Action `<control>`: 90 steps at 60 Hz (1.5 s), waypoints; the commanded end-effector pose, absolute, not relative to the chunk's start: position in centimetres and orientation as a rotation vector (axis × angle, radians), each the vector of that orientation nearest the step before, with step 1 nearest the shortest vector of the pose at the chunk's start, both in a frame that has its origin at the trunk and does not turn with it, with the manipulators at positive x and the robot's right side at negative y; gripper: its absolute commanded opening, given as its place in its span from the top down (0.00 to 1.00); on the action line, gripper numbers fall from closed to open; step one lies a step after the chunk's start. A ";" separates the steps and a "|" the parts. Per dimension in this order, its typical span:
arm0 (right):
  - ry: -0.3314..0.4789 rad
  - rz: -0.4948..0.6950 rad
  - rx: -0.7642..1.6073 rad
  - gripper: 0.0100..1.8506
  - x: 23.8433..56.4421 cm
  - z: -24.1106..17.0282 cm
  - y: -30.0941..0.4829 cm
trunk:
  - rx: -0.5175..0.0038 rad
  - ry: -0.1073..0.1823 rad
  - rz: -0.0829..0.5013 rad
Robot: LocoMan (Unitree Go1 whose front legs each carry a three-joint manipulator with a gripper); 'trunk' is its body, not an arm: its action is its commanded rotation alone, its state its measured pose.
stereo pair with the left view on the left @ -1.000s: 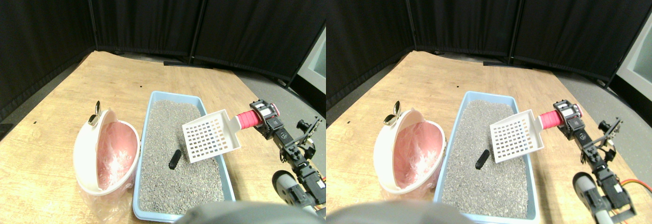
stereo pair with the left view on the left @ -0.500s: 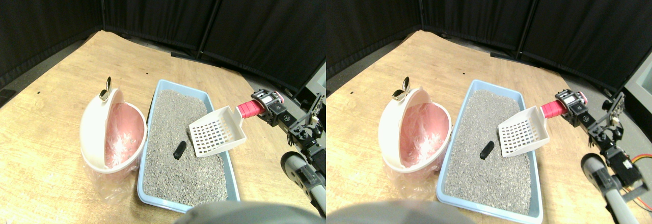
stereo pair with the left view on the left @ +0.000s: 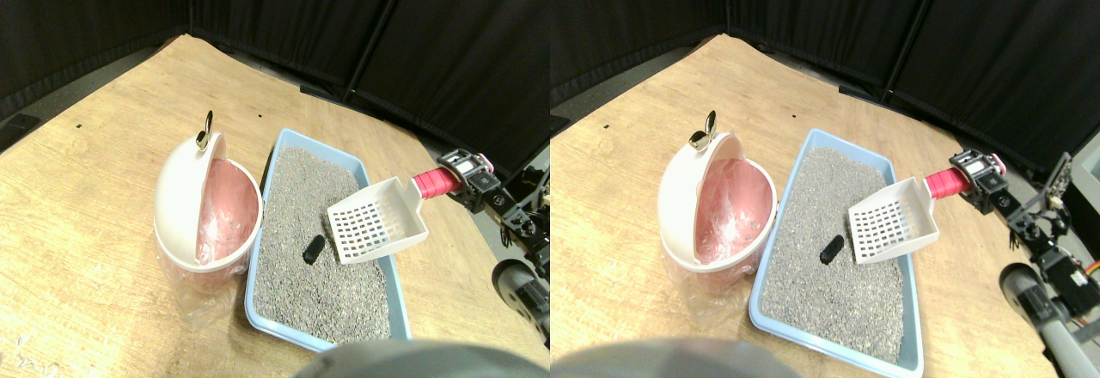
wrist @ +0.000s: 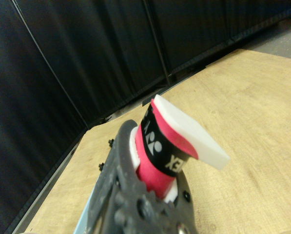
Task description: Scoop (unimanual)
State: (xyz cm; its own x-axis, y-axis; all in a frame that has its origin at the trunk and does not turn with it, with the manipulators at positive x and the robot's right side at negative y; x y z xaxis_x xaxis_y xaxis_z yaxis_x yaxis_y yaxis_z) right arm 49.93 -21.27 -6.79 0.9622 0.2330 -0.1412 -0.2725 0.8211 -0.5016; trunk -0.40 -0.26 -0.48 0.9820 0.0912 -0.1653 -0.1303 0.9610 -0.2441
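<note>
Stereo pair view, left side: one round white bin with a pink plastic liner (stereo pair with the left view on the left: 206, 206) stands on the wooden table (stereo pair with the left view on the left: 77, 180), its lid tipped up, touching the left wall of the tray.
Middle: one light-blue rectangular litter tray filled with grey granules (stereo pair with the left view on the left: 268, 167); one small dark lump (stereo pair with the left view on the left: 313, 248) lies on the granules, left of the scoop's front edge and just beside it.
Scoop: one white slotted plastic scoop with a red wrapped handle (stereo pair with the left view on the left: 375, 226) hangs over the tray's right side, blade tilted down toward the lump, apparently clear of the litter and empty as far as I can see.
Right: my right gripper (stereo pair with the left view on the left: 465, 178) has the red handle clamped between its jaws; the wrist view shows the same handle (wrist: 160, 161) seated in the dark jaw frame.
Step in hand, as I judge it: lowering the blade to get under the lump.
Doing it well: I'd dip the front edge into the granules on the near-right side of the lump, push left under it, then level the blade before lifting, so litter sifts out and the lump stays aboard.
</note>
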 end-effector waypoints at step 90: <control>0.094 0.442 -0.678 0.97 47.4 -9.9 -15.3 | -0.283 0.170 0.143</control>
